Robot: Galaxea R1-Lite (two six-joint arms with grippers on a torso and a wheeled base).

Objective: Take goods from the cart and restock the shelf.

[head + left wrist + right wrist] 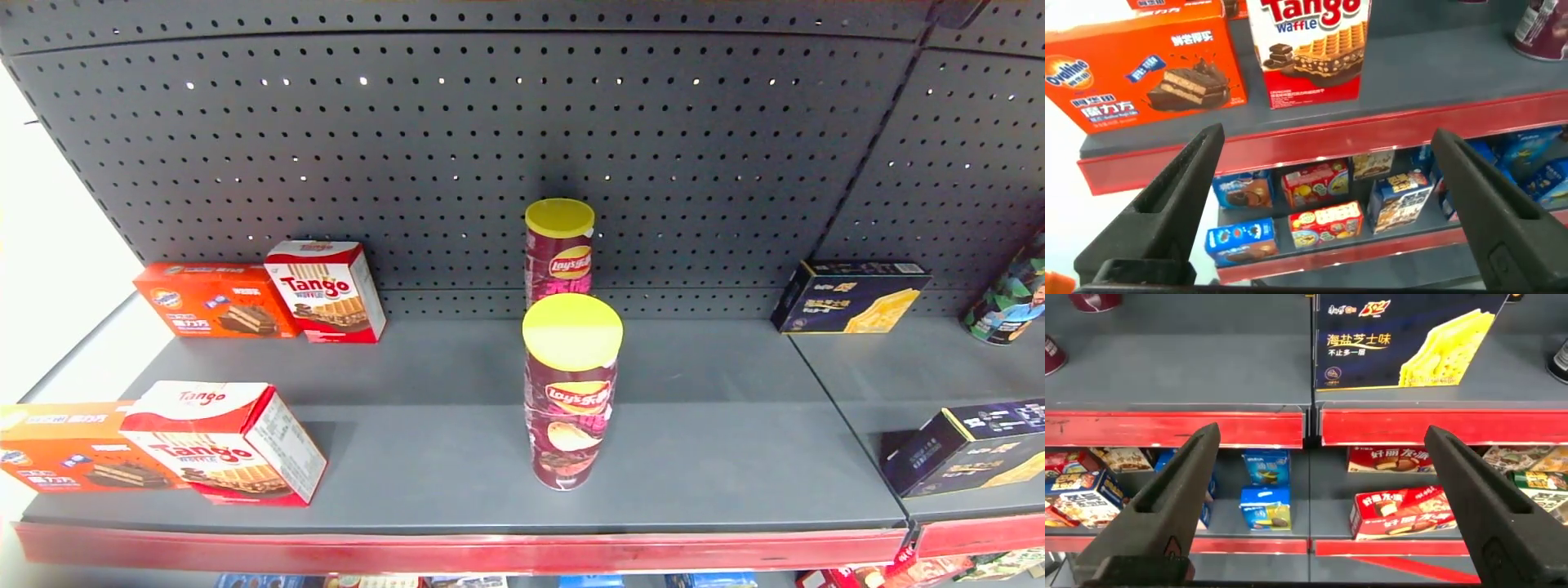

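Note:
Two maroon chip cans with yellow lids stand mid-shelf, one in front and one behind. At the left of the grey shelf are two red-and-white waffle boxes and two orange cake boxes. My left gripper is open and holds nothing, in front of the shelf's red edge, below the orange box and waffle box. My right gripper is open with nothing in it, facing the red edge below a navy box.
Navy boxes and a dark can stand on the adjoining shelf section to the right. A perforated back panel closes the rear. Lower shelves hold several small snack boxes. Bare deck lies either side of the cans.

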